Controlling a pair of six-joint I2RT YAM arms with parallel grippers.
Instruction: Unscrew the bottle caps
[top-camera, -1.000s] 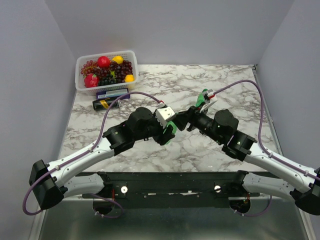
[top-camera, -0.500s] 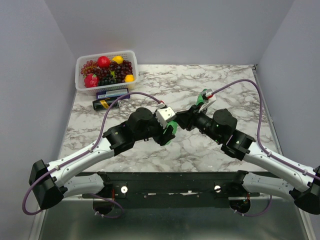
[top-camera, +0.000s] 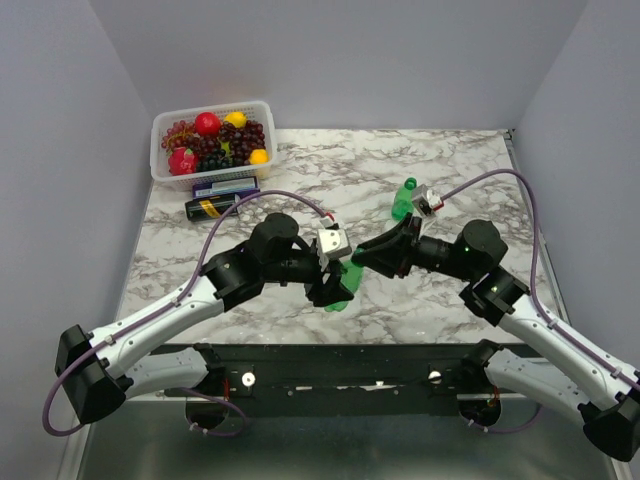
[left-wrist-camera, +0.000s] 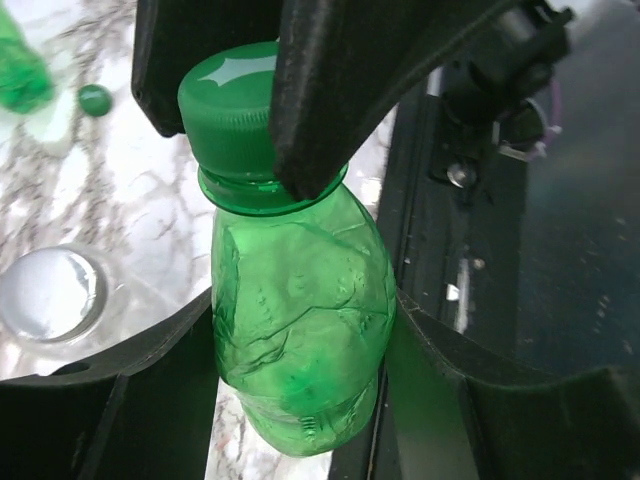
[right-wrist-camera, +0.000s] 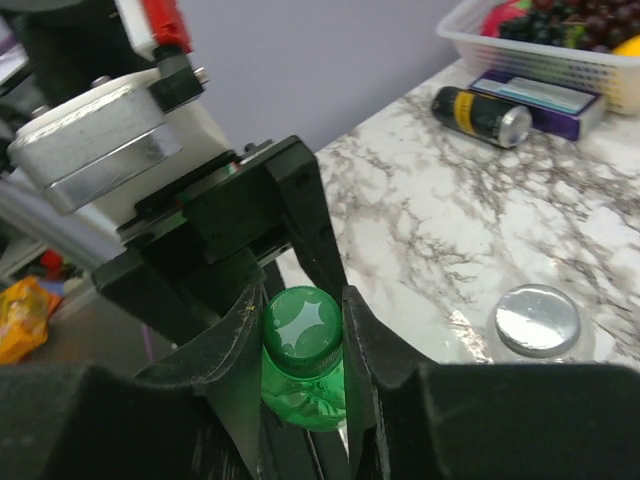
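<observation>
My left gripper (top-camera: 336, 287) is shut on the body of a small green bottle (left-wrist-camera: 300, 330), held tilted above the table's near edge. Its green cap (right-wrist-camera: 302, 325) sits between the fingers (left-wrist-camera: 320, 90) of my right gripper (top-camera: 357, 258), which is shut on it from both sides. A second green bottle (top-camera: 403, 198) stands apart on the marble behind the right arm, and a loose green cap (left-wrist-camera: 95, 98) lies beside it. A clear bottle's silvery cap (right-wrist-camera: 537, 320) shows on the table close by.
A white basket of fruit (top-camera: 165, 170) stands at the back left. In front of it lie a purple box (top-camera: 225, 186) and a dark can with a yellow label (top-camera: 212, 207). The black mounting rail (top-camera: 340, 365) runs along the near edge.
My right gripper has closed onto the cap. Both grippers have shifted toward the near edge with the bottle, and the second green bottle now stands uncovered behind them.
</observation>
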